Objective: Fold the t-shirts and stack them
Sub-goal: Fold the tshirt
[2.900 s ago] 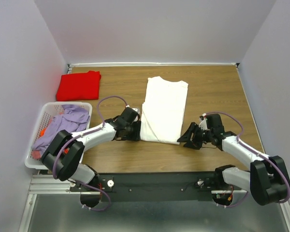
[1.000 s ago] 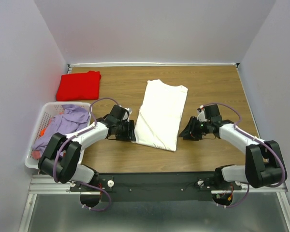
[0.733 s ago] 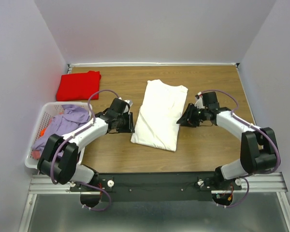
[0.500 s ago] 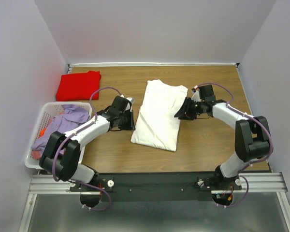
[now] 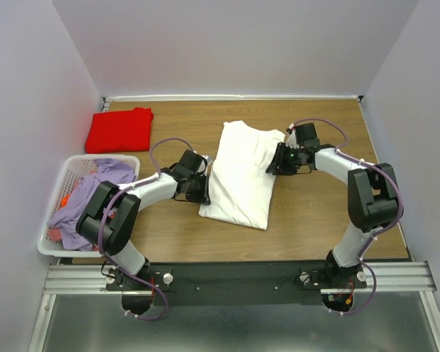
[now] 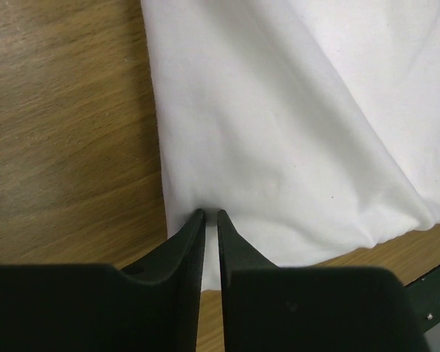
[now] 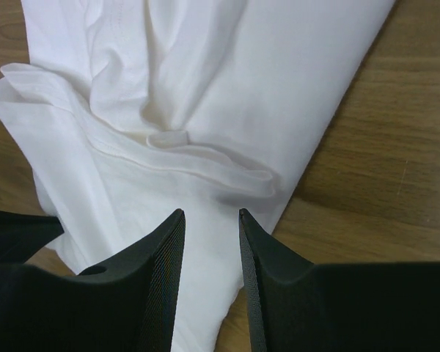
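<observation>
The left claw (image 6: 207,214) has its two black fingers (image 6: 189,249) drawn almost together. Only a thin slit is left between them, and a sliver of the white t-shirt (image 6: 279,132) shows in that slit, so the claw is clamped on the shirt's edge. This is low in the left wrist view, where the cloth meets the brown wood of the desk (image 6: 66,110). From above, this claw sits at the shirt's left edge, toward its lower end, just left of the frame's centre.

The right claw (image 7: 209,216) has its fingers (image 7: 165,257) apart, with white cloth filling the gap. Its tips are poised at a rolled fold near the shirt's right edge, and bare wood shows to the right in its wrist view. From above, it is at the upper part of the shirt's right edge, right of centre.

The white t-shirt lies in the middle of the desk, folded into a long narrow strip with its lower end leaning slightly left. The red t-shirt (image 5: 119,130) lies folded in the upper left corner of the desk, well apart from the white one. Below it, at the frame's left edge, a white slatted laundry basket (image 5: 67,167) holds a lavender garment (image 5: 95,192).
</observation>
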You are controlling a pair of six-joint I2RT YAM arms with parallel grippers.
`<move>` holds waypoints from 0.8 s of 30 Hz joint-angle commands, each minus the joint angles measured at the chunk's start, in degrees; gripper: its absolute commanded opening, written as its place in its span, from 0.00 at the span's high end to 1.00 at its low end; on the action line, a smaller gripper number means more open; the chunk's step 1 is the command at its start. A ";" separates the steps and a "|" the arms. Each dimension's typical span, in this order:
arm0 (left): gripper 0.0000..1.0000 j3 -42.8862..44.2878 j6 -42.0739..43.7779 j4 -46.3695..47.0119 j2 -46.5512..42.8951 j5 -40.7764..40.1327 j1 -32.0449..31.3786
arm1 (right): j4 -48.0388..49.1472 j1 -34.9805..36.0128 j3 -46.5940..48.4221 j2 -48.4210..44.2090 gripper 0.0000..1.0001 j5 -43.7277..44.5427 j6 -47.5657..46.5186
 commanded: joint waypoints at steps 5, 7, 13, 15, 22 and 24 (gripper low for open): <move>0.81 -2.78 1.08 1.66 1.18 0.20 -0.24 | 0.39 2.04 4.84 1.60 0.57 0.40 -12.98; 0.81 -3.66 1.08 1.66 1.00 0.02 -0.15 | 0.21 2.39 5.80 2.47 0.57 -2.93 -15.80; 0.81 -4.55 0.99 1.57 0.30 -0.42 -0.24 | -0.40 2.74 7.74 5.20 0.60 -6.54 -20.64; 0.81 -4.37 0.90 1.57 0.04 -0.33 -0.24 | -0.58 2.74 8.18 6.34 0.61 -7.16 -22.48; 0.81 -4.63 1.17 1.22 -0.32 -0.59 -0.24 | -2.07 2.83 10.55 9.86 0.61 -9.44 -26.34; 0.81 -4.63 1.17 1.04 -0.49 -0.51 -0.24 | -2.95 2.83 10.73 10.21 0.61 -10.84 -27.32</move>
